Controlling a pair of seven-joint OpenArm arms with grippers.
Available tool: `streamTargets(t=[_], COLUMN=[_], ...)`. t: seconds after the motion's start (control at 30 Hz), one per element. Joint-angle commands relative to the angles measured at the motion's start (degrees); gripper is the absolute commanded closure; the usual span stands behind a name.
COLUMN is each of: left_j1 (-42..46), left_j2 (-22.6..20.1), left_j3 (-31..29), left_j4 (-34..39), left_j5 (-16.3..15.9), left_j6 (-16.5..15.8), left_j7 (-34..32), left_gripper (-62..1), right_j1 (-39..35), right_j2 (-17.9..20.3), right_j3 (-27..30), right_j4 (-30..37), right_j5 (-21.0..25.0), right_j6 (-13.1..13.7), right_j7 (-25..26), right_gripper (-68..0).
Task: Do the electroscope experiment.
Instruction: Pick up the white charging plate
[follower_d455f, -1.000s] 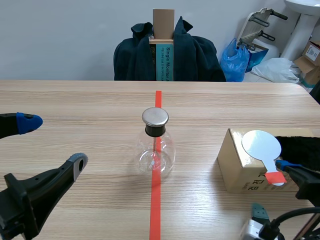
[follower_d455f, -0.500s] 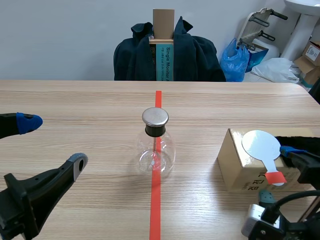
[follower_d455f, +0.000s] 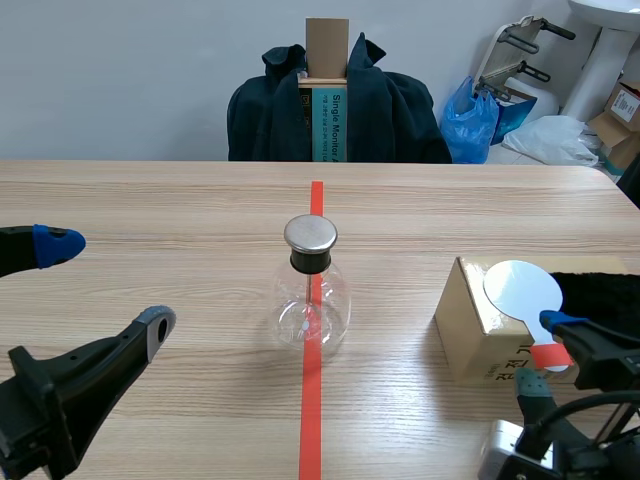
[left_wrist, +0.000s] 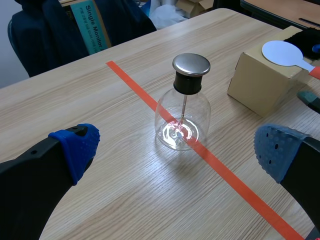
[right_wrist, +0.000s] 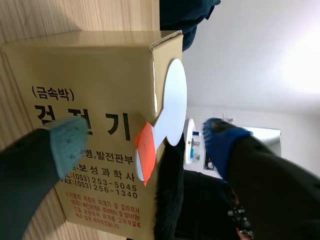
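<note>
The glass electroscope flask, capped with a metal disc, stands mid-worktop on the red tape line. At the near left, the jaws of the left arm gape wide, well apart from it. At the right, a white disc paddle lies on a cardboard box, beside black fur. The jaws of the right arm are closing on its orange handle.

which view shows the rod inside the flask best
Left wrist view: the flask sits close, its metal cap and inner rod clear. Scene view shows it whole, but the rod blends with the tape. Right wrist view misses it.
</note>
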Motion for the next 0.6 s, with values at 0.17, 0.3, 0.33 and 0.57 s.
streamTargets(t=[0.17,0.3,0.33,0.57], left_j1=[0.0,0.0,0.0,0.0], left_j2=[0.0,0.0,0.0,0.0], left_j3=[-0.3,-0.3,-0.3,-0.3], left_j4=[1.1,1.1,1.1,1.1], left_j5=[-0.5,-0.5,-0.5,-0.5], left_j6=[0.1,0.1,0.1,0.1], left_j7=[-0.8,-0.8,-0.8,-0.8], left_gripper=[-62.3,-62.3,-62.3,-62.3], right_j1=[0.4,0.4,0.4,0.4], right_j2=[0.8,0.8,0.8,0.8], right_j3=[0.5,0.5,0.5,0.5], right_j4=[0.9,0.9,0.9,0.9], right_j5=[-0.2,-0.2,-0.2,0.3], right_j6=[-0.9,-0.9,-0.9,-0.9], right_j7=[-1.7,-1.7,-1.7,-1.9], right_gripper=[-7.4,-0.8,-0.8,-0.8])
